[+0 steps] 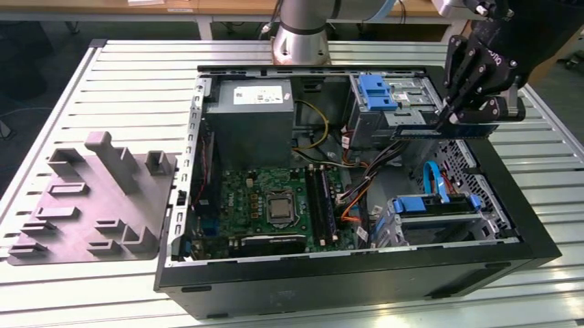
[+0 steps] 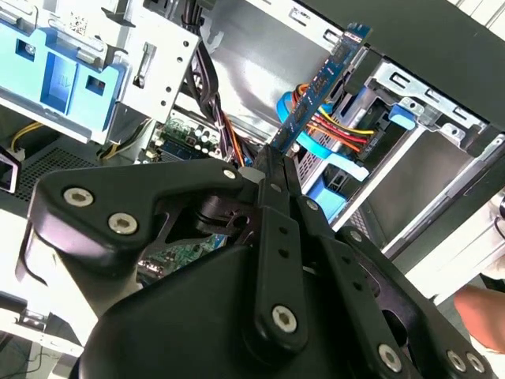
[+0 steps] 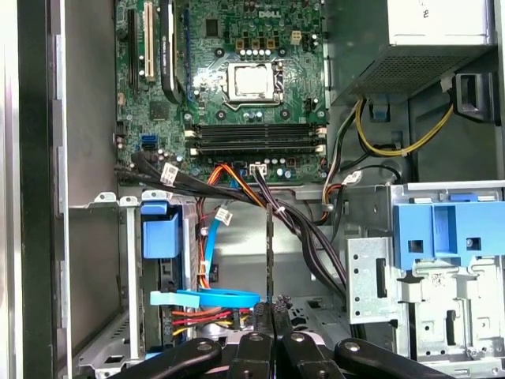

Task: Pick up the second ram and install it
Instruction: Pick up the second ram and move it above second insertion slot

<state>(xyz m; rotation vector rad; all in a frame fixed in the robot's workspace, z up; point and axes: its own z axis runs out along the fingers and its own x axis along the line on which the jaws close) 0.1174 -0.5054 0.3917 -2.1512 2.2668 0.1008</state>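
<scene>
The pick-up part of the task looks done and the carry toward the board is in hand. The gripper (image 1: 455, 120) is holding the second ram (image 1: 422, 132), its fingers closed tight near the middle of the stick. It is hanging over the drive-bay corner of the open computer case (image 1: 365, 277), toward the exterior view's right. In the second wrist view the bluish stick (image 2: 323, 79) is jutting out beyond the fingertips. In the first wrist view it is showing edge-on as a thin dark line (image 3: 270, 253) above the drive cage. The memory slots (image 3: 256, 138) are lying beside the processor socket (image 3: 251, 83), well apart from the stick, so nothing is seated yet. Which slot is free cannot be told. By judgement, seating the stick is going to demand that its long edge run parallel to a free slot. It will also need its contact edge facing the board and a straight, even press. The orange and black cables (image 3: 237, 178) trailing between the cage and the slots are leaving little room there. The case is sitting on a pale slatted metal table (image 1: 119, 89). A grey moulded fixture (image 1: 91, 198) is lying just beside the case at the exterior view's left. A wooden-edged bench (image 1: 228, 7) is running behind the arm's base (image 1: 301, 34).
</scene>
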